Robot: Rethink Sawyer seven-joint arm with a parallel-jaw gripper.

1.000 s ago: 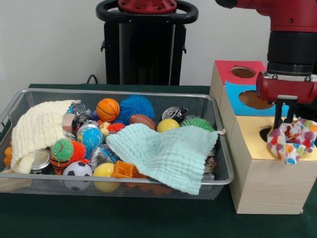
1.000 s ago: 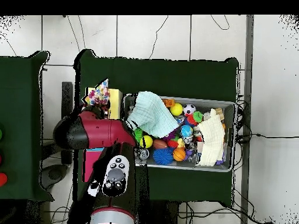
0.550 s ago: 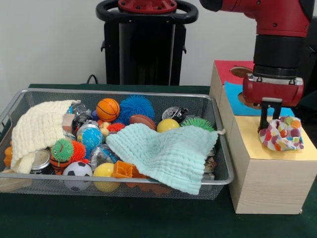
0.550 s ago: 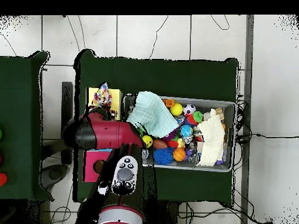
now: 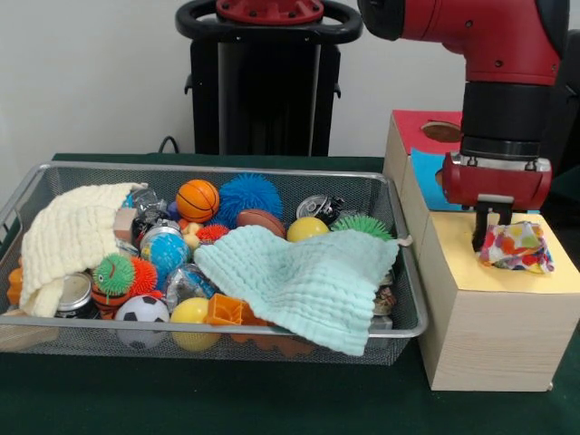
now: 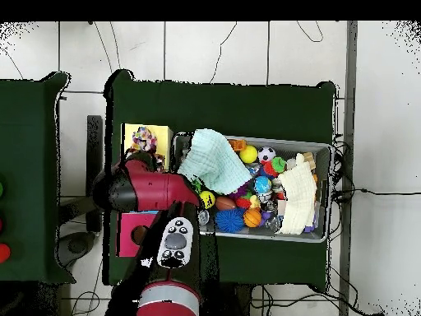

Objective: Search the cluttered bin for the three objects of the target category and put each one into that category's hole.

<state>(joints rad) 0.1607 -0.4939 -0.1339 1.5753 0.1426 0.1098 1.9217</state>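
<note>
A small cloth with coloured patches [image 5: 517, 246] rests bunched on the yellow top [image 5: 462, 267] of the wooden box, over where its hole lies. My gripper [image 5: 497, 243] hangs down onto it at a tilt, shut on the cloth; one black finger [image 5: 479, 231] shows at the cloth's left and the other is hidden. In the overhead view the patterned cloth [image 6: 145, 137] sits on the yellow panel [image 6: 162, 136] just beyond the red arm [image 6: 144, 188]. A mint cloth [image 5: 308, 281] and a cream cloth [image 5: 68, 236] lie in the wire bin [image 5: 217, 168].
The bin holds several balls, spiky toys and cans. Behind the yellow section the box has a blue panel [image 5: 430, 186] and a red panel [image 5: 412, 127], each with a hole. Green table covering surrounds the bin and the box.
The gripper has come down and shifted left over the yellow panel. The patterned cloth, hanging loose a second ago, now sits lower and more bunched on the box top.
</note>
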